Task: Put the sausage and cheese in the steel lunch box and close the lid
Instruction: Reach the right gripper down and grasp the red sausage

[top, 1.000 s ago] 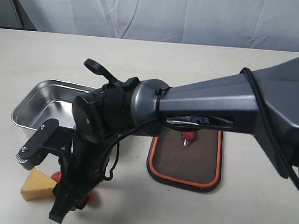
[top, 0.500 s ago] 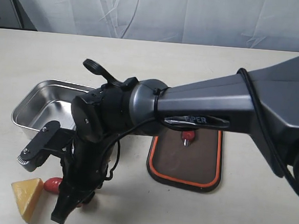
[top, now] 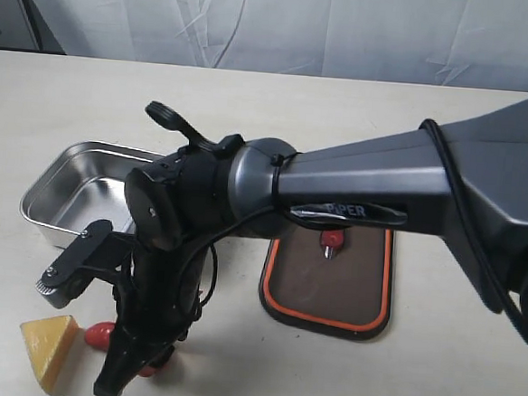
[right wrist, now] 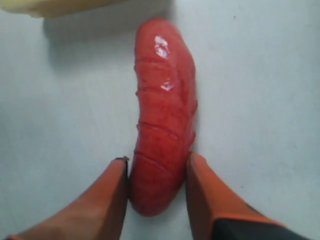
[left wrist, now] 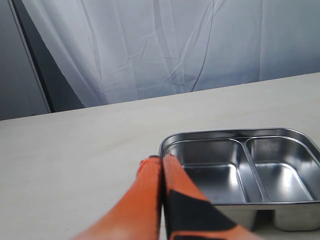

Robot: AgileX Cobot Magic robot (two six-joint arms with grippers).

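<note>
The right gripper [right wrist: 157,160] is clamped half-open on one end of the sausage [right wrist: 162,100] lying on the table [right wrist: 260,75], while the left gripper [left wrist: 161,161] has its jaws pressed together.

Pale beige table [top: 81,95] fills the scene, and a creased white curtain [top: 303,24] hangs behind its far edge.

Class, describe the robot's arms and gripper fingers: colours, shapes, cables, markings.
The right arm is a dark grey tapered shell lettered PIPER, with a black cable along it and a black wrist housing. The right fingers and left fingers are orange, black towards the base.
</note>
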